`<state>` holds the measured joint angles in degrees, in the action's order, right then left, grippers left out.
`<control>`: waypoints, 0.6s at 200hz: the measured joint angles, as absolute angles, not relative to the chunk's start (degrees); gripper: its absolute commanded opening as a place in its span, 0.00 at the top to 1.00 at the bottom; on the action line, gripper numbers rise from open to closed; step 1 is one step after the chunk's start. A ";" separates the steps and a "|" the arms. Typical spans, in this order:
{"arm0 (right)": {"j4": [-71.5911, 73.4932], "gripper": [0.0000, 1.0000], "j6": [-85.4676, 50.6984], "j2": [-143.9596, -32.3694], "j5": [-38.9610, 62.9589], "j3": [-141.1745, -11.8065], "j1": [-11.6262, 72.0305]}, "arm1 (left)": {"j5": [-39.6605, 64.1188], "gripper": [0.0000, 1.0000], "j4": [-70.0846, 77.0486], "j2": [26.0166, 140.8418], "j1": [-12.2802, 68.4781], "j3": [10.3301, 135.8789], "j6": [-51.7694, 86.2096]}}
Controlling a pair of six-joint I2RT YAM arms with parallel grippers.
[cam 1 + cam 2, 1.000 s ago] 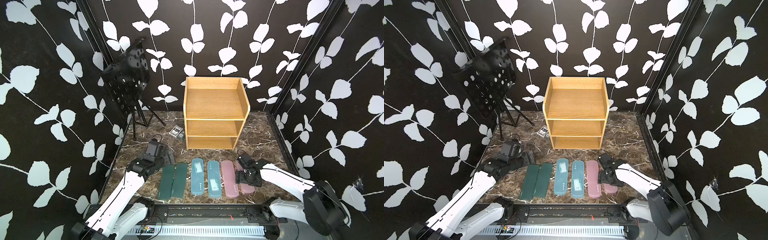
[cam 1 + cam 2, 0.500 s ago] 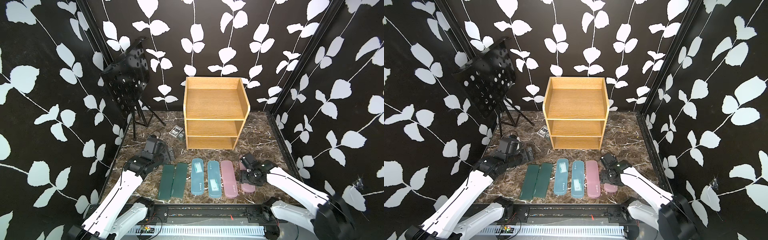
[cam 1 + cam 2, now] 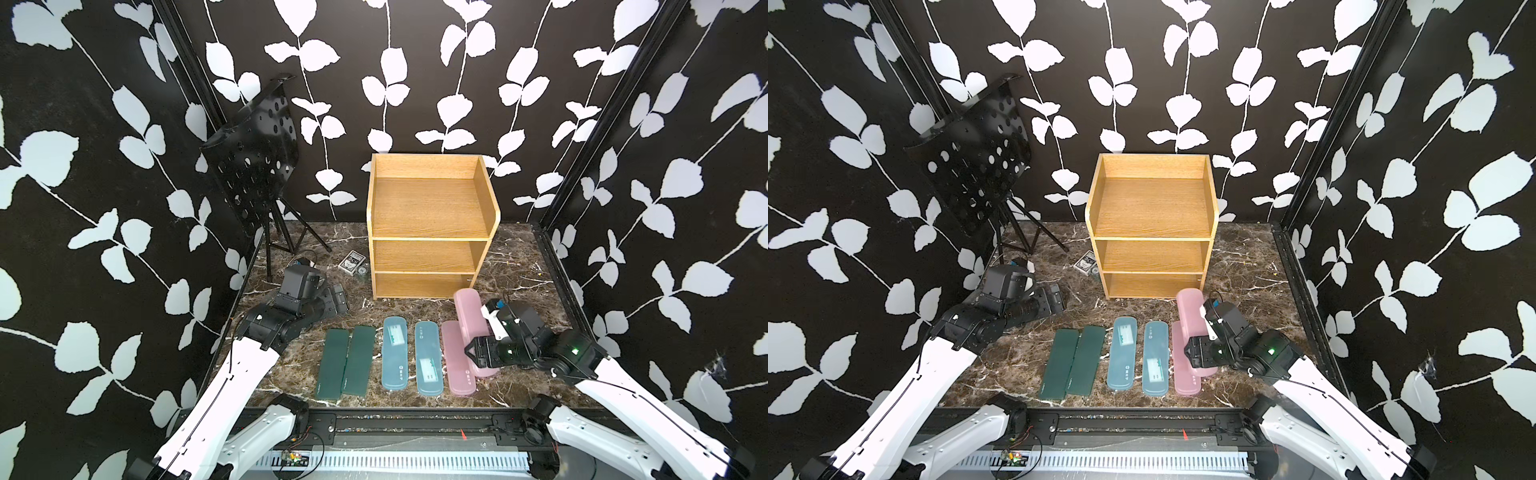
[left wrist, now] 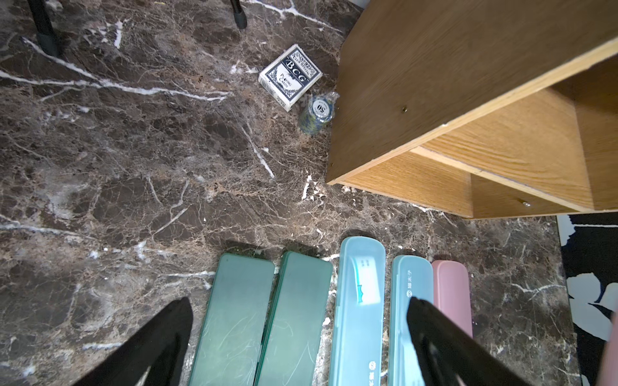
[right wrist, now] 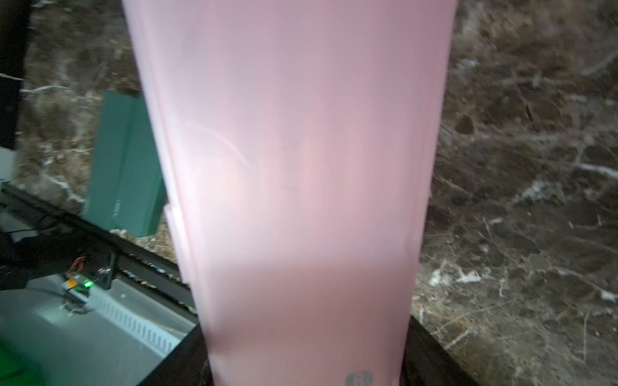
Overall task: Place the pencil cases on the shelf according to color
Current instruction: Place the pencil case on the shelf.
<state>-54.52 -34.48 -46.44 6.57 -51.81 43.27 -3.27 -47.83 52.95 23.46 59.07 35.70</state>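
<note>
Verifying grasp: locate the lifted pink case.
In both top views, the right gripper holds the lifted pink case tilted beside the other pink case, before the shelf.

This is a robot test booth, the kind you find in a lab. A white left arm (image 3: 241,374) and a white right arm (image 3: 615,386) are fixed to a black rail (image 3: 415,428) at the front, near wires (image 5: 78,264) and a small board (image 5: 83,284) with a green light. Black walls (image 3: 83,208) with white leaves close in three sides. On the dark marble table (image 3: 519,266) stand just a few odd things: a shelf (image 3: 428,208), a music stand (image 3: 253,166), a card box (image 3: 352,262).
</note>
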 measured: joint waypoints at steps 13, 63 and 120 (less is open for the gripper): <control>-54.28 0.57 -33.08 -47.77 7.79 -56.34 44.38 | -3.29 0.01 -48.01 53.34 23.49 59.48 35.57; -55.70 0.58 -28.05 -60.88 5.67 -80.07 44.91 | -3.75 0.01 -48.10 55.88 23.49 62.81 34.02; -62.00 0.59 -25.15 -82.41 -4.12 -112.57 41.08 | -3.97 0.01 -47.22 56.82 23.49 63.72 32.08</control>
<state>-62.00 -25.15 -82.41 -4.12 -112.57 41.08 -3.97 -47.22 56.82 23.49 63.72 32.08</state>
